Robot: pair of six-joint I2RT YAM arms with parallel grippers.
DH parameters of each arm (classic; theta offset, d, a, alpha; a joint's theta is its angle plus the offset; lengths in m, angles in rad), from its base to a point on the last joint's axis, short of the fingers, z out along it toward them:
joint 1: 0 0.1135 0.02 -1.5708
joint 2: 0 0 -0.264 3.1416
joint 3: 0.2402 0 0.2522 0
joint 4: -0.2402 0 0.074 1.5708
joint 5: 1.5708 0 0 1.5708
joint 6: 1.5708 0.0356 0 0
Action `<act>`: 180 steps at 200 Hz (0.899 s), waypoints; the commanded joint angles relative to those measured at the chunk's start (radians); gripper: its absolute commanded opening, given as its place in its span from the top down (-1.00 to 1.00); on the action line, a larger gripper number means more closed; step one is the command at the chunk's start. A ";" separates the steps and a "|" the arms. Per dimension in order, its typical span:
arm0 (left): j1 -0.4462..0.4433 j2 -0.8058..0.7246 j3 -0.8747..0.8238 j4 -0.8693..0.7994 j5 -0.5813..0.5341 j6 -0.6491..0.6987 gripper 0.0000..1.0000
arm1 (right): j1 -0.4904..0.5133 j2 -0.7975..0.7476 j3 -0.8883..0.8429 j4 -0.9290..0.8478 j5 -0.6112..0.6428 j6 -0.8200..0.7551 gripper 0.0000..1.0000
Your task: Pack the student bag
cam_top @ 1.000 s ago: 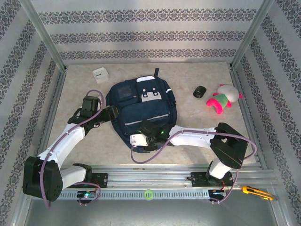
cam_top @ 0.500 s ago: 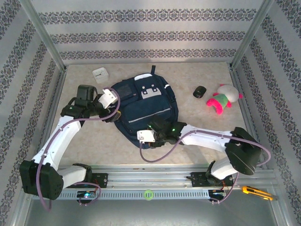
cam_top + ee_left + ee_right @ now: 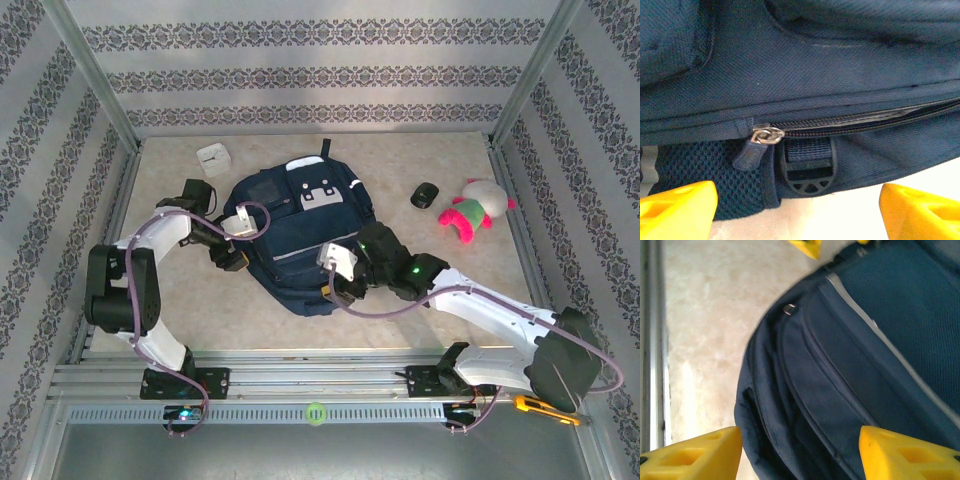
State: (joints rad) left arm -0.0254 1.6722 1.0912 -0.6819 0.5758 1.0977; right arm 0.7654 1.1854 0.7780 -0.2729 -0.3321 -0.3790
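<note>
Bag status: student bag [image 3: 300, 235] lies flat on the worktop [image 3: 420, 300], between the two end effectors.

- Left end effector [image 3: 235, 262] sits at the bag's side with fingers spread wide, gripping nothing. Left wrist view: bag side wall straight ahead of the end effector [image 3: 800, 210], zipper pull [image 3: 757, 145] just ahead and slightly left, black buckle [image 3: 807, 167] dead centre, mesh pocket [image 3: 695, 170] by the left finger.
- Zip runs right from the pull and gapes slightly there. Can't tell what's inside.
- Right end effector [image 3: 333, 290] hangs over the bag's near end, fingers well apart, nothing held. Right wrist view: front pocket under the end effector [image 3: 800, 455], pale stripe [image 3: 880, 335] ahead-right, small metal pull [image 3: 788, 308] ahead, bare worktop to its left.
- Top view adds what the wrist views don't: black mouse [image 3: 424, 195] and plush toy [image 3: 475, 210] well off to the right of the right end effector, white clock [image 3: 212, 158] beyond the left one, all outside the bag. Yellow cutter [image 3: 545, 408] lies on the front rail.

Versus one second ago: left arm has folded up with its elbow drawn in, right arm has stretched out with its elbow swung far right, and the right end effector has shifted a little right along the bag's near end. Bag top lies flatter.
</note>
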 commanded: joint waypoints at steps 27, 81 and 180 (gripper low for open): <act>0.010 0.092 0.075 0.005 0.066 0.090 -0.62 | -0.097 -0.013 -0.046 0.093 -0.059 0.474 -0.35; -0.011 0.070 0.038 0.061 0.151 0.049 -0.11 | -0.110 -0.080 -0.113 0.092 -0.001 0.715 -0.35; -0.051 -0.037 -0.049 0.123 0.065 -0.104 0.88 | -0.113 -0.256 -0.274 0.096 0.115 1.243 -0.23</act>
State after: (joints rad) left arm -0.0563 1.6863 1.0706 -0.5793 0.6426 1.0641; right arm 0.6502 0.9340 0.5396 -0.1894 -0.2546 0.6907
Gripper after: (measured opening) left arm 0.073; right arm 0.623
